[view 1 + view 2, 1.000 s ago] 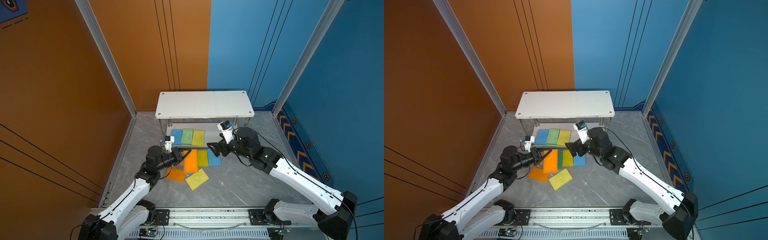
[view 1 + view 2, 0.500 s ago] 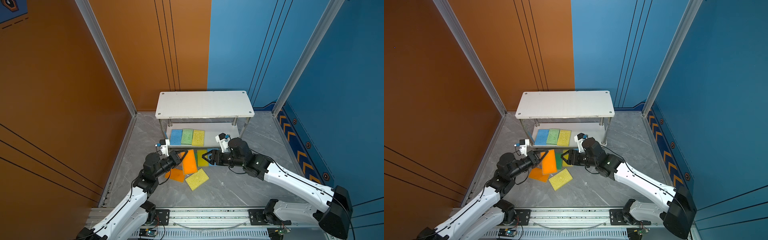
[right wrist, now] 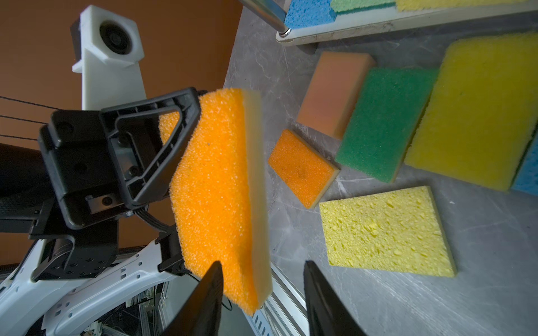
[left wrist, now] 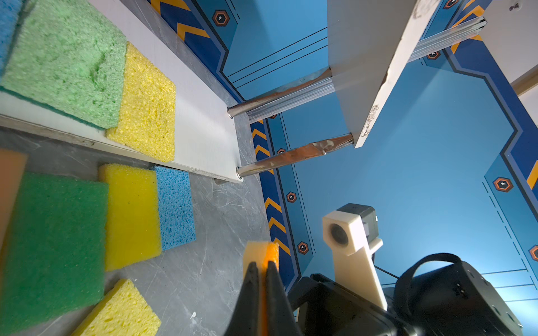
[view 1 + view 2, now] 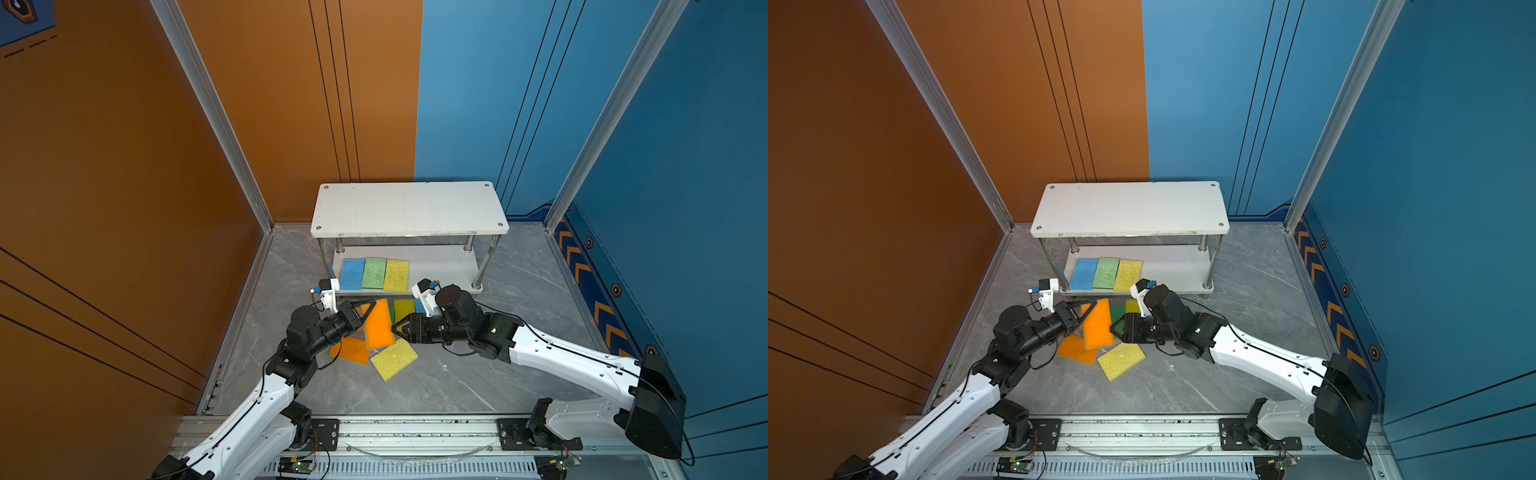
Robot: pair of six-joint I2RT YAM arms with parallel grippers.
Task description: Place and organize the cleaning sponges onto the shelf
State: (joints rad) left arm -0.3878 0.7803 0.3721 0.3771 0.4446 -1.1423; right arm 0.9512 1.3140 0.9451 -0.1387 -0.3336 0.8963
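Handover, I judge: left gripper clenched on the flat orange sponge with a pale underlayer, aloft before the white two-tier metal-post shelf; right gripper is just short of its free end, jaws apart (not pinching). Next: right closes, left releases

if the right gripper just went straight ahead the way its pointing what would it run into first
Most likely the orange sponge held in the left gripper: in the right wrist view its edge hangs just ahead of the right gripper, about between the open jaws, though depth is unclear.
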